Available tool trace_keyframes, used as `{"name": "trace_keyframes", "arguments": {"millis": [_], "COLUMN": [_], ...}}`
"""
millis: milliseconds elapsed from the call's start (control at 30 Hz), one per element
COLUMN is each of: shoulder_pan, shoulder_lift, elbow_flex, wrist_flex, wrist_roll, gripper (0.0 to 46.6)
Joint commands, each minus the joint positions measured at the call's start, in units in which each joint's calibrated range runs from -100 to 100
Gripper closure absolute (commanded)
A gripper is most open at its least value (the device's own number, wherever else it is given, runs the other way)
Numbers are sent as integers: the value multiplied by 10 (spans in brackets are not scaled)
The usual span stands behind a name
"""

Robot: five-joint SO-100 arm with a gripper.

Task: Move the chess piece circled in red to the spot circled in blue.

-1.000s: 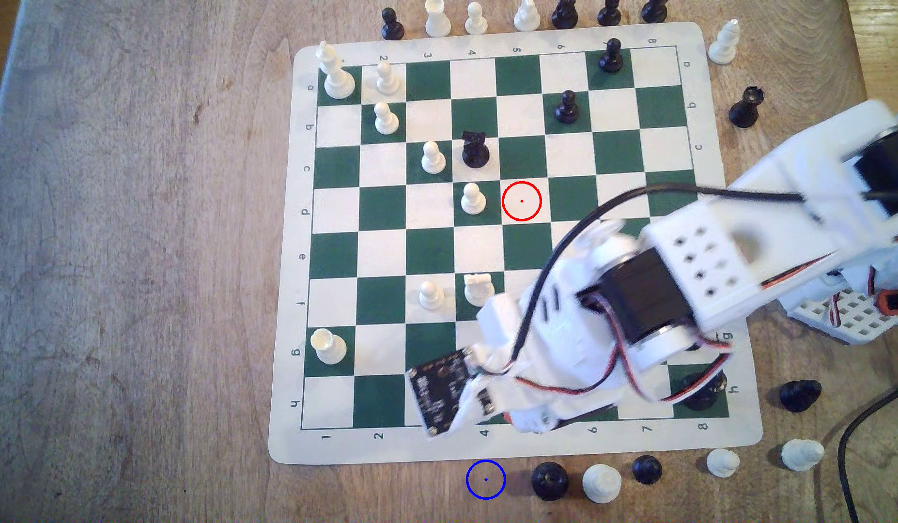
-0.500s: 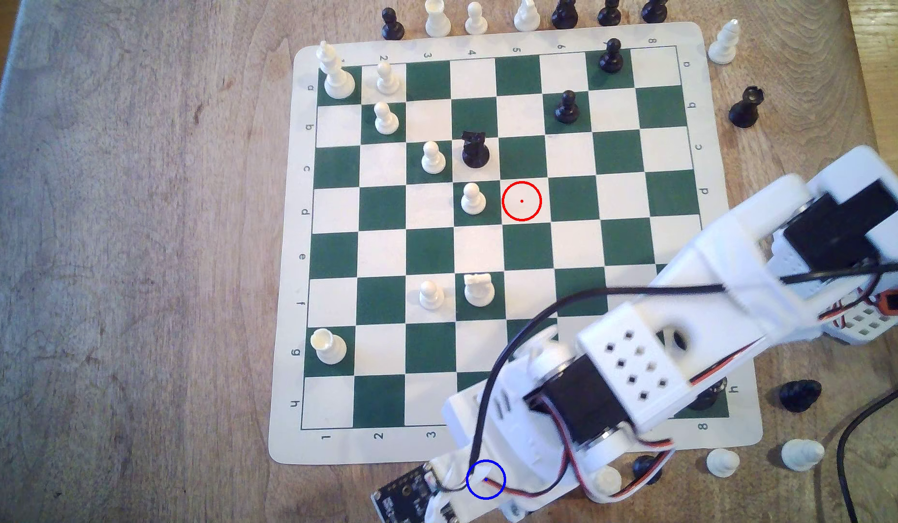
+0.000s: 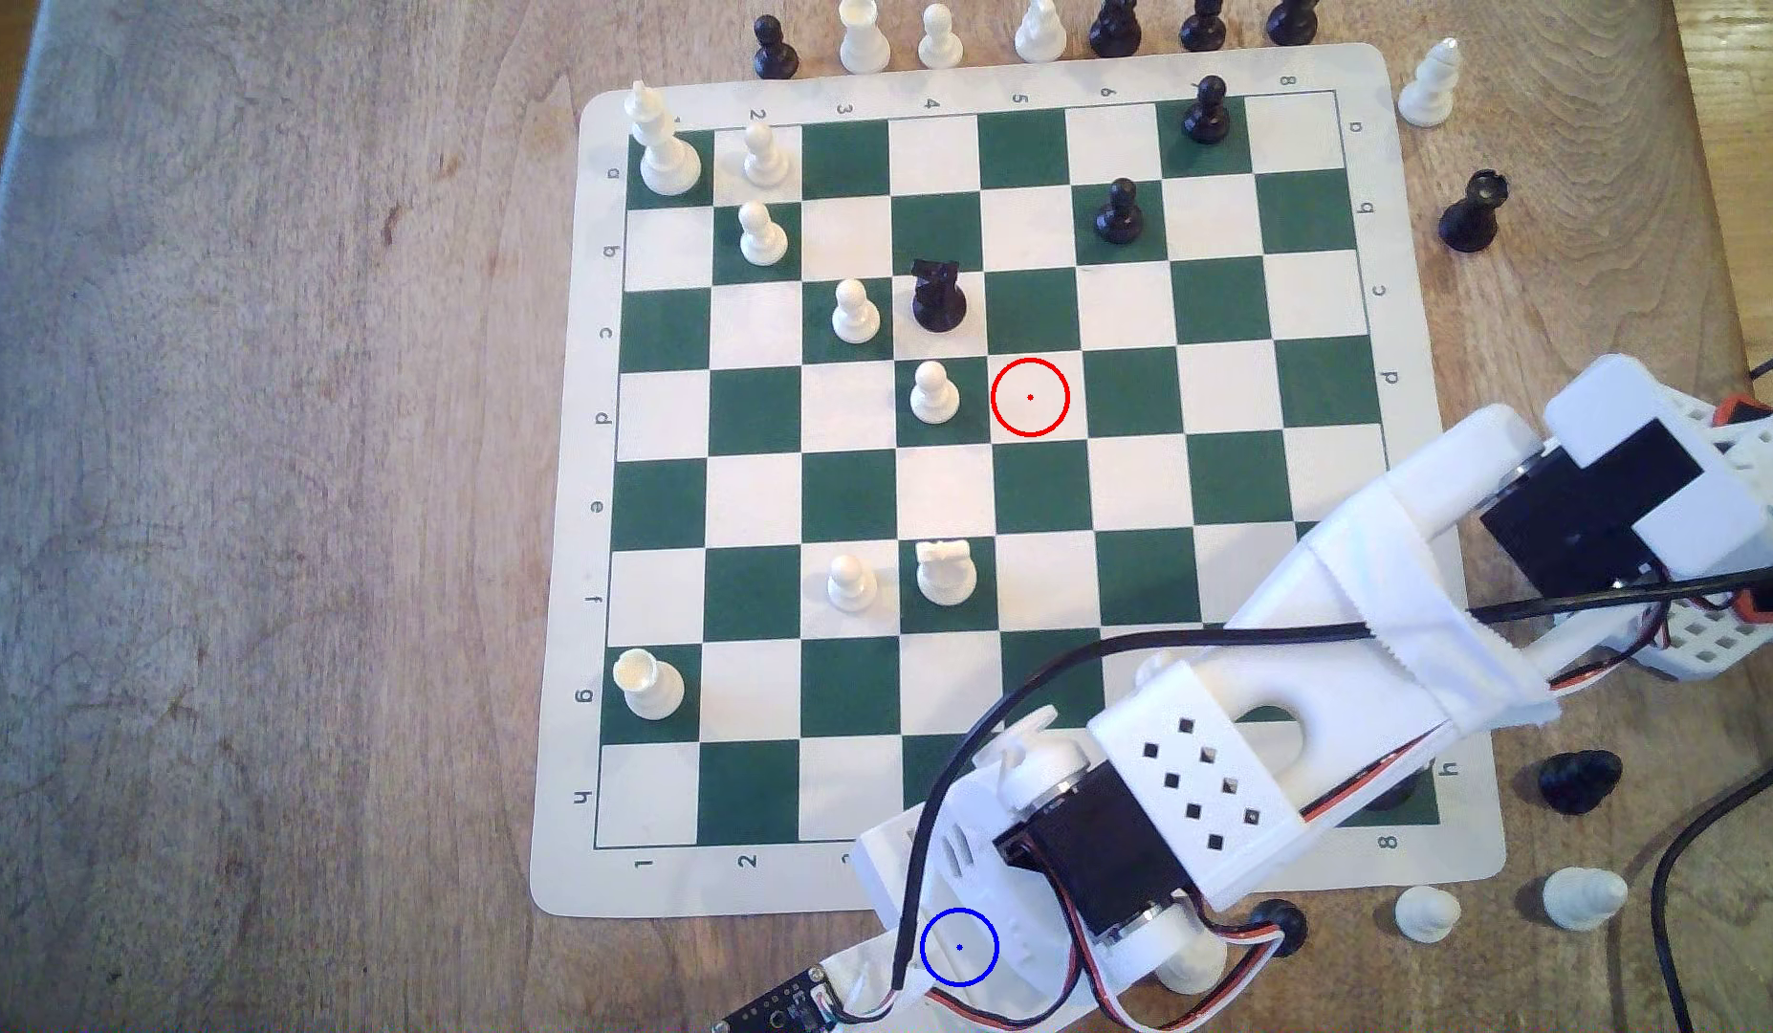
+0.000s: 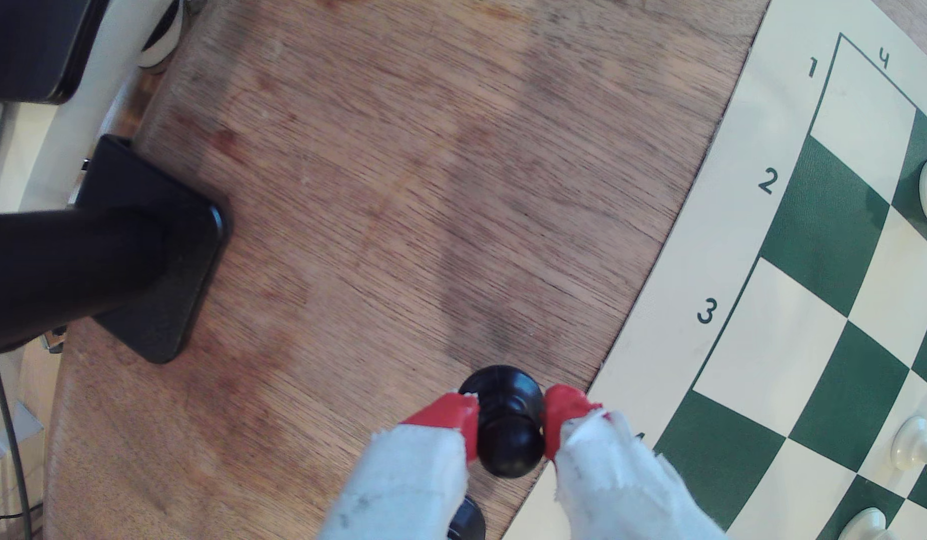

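Pawn point(image 4: 505, 423) pinched at its narrow neck by the red-tipped jaws, over bare table point(image 4: 399, 207) beside the board.
Light, hard, glossy plastic, likely slippery; whether its base touches wood is unclear.

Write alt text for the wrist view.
Red-tipped gripper jaws clamp a black pawn over bare wooden table, just off the chess mat's cream border. A black stand foot rests on the wood farther off.
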Motion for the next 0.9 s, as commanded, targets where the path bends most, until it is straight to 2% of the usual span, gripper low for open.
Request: {"name": "trace_keyframes", "arguments": {"millis": [0, 867], "shoulder_pan": [3, 14], "shoulder_lift": [-11, 14], "elbow_flex": [-57, -57], "wrist_flex": [-12, -2], "wrist_roll": [2, 8], "gripper": [463, 463]}}
